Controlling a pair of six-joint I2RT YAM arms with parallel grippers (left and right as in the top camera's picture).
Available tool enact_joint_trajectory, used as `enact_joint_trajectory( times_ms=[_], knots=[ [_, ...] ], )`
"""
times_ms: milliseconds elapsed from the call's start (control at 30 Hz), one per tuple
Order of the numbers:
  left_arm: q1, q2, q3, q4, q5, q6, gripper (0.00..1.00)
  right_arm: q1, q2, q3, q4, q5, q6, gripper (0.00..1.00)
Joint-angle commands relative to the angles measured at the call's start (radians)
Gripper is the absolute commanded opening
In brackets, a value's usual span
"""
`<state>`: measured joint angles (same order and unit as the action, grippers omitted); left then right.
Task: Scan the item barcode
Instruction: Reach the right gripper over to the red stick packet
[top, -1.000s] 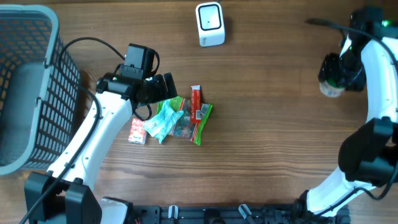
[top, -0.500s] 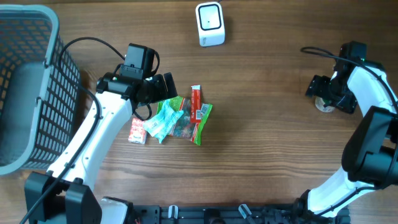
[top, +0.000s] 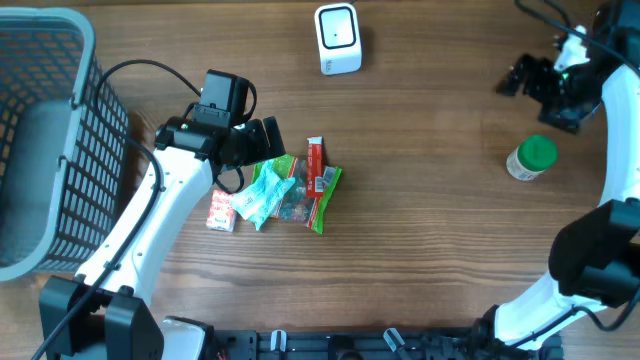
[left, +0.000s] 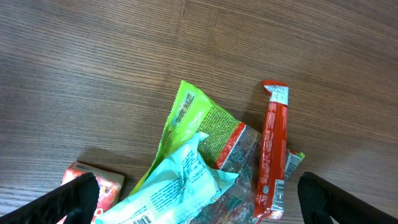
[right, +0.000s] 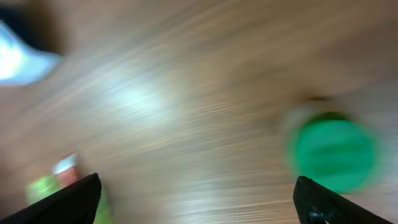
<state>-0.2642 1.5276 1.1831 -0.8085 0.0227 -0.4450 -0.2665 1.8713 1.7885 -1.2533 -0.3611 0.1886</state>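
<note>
From overhead, we are seeing the left gripper (top: 264, 148) hovering with its jaws spread wide and nothing between them, right at the upper-left edge of the heap of snack packets (top: 285, 195). The heap is lying just ahead of and below its fingertips. The right gripper (top: 530, 82) is also gaping and empty, and it is standing well apart from the heap. The only thing near it is a green-capped bottle (top: 529, 158), upright on the table just behind its fingers and untouched. The scanner (top: 337, 38) is sitting between the two arms, beyond both sets of fingers.

In the left wrist view, we are looking straight down between the open left gripper (left: 200, 199) tips. The pale blue packet (left: 180, 183) is lying almost midway between them, overlapping the green packet (left: 205, 124). The red bar (left: 273, 149) is sitting toward the right-hand finger, its long axis running away from the fingers — crosswise to the line on which they close. A small red box (left: 99, 183) is just beside the left-hand finger.

In the right wrist view, which is badly blurred, the right gripper (right: 199, 202) is showing bare table between its tips, with the bottle (right: 333, 152) off toward the right-hand finger.

We are judging the left arm the nearer by far — a short drop onto the heap.
</note>
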Motion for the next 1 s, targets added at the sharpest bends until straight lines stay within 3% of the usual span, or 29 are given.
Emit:
enact_joint_trajectory(
  times_ms=[0,100,200,267,333,433,567,967],
  knots=[
    [0.003,-0.003,0.012,0.000,-0.013,0.019,1.00,0.067,-0.005,-0.041,0.005,-0.279,-0.006,0.95],
    [0.003,-0.003,0.012,0.000,-0.013,0.019,1.00,0.174,-0.005,-0.098,0.046,-0.249,-0.005,0.75],
    [0.003,-0.003,0.012,0.000,-0.013,0.019,1.00,0.320,-0.005,-0.172,0.133,-0.235,0.000,0.43],
    [0.003,-0.003,0.012,0.000,-0.013,0.019,1.00,0.417,-0.004,-0.228,0.222,-0.230,0.054,0.33],
    [0.003,-0.003,0.012,0.000,-0.013,0.019,1.00,0.539,-0.001,-0.298,0.350,-0.198,0.144,0.33],
    [0.003,-0.003,0.012,0.000,-0.013,0.019,1.00,0.680,0.003,-0.376,0.511,-0.101,0.239,0.47],
    [0.003,-0.003,0.012,0.000,-0.013,0.019,1.00,0.814,0.005,-0.417,0.655,0.049,0.332,0.47],
    [0.003,-0.003,0.012,0.000,-0.013,0.019,1.00,0.827,0.012,-0.422,0.715,0.039,0.391,0.47]
  ],
)
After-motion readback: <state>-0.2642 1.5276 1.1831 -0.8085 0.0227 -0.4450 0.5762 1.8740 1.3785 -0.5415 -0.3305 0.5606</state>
